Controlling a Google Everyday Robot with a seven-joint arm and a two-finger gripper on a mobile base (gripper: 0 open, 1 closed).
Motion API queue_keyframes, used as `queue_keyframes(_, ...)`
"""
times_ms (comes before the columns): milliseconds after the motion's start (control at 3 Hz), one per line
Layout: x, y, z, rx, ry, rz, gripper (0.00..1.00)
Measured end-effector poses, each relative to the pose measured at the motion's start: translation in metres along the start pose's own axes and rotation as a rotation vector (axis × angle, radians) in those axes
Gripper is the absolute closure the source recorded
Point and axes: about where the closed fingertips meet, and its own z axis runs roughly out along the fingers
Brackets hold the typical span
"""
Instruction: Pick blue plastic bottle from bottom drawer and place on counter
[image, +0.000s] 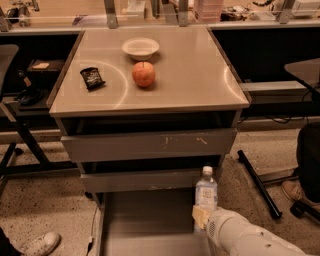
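Observation:
The blue plastic bottle (206, 194), clear with a white cap and pale label, stands upright in my gripper (202, 216), above the right side of the bottom drawer (145, 225), whose flat grey floor is pulled out. My gripper comes in from the lower right on a white arm (250, 239) and is shut on the bottle's lower part. The bottle's cap is level with the front of the middle drawer. The beige counter (195, 75) lies above and behind.
On the counter are a white bowl (140, 48), a red apple (143, 74) and a dark snack packet (92, 78). Two scratched grey drawer fronts (150, 145) sit above the bottom drawer. A black bar (257, 184) lies on the floor at right; a shoe (42, 243) is at lower left.

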Motion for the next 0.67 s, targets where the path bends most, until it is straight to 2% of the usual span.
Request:
queue_keyframes(333, 0.000, 0.000, 0.000, 0.000, 0.000, 0.000, 1.00)
queue_keyframes(667, -0.016, 0.004, -0.020, -0.007, -0.062, 0.002, 1.00)
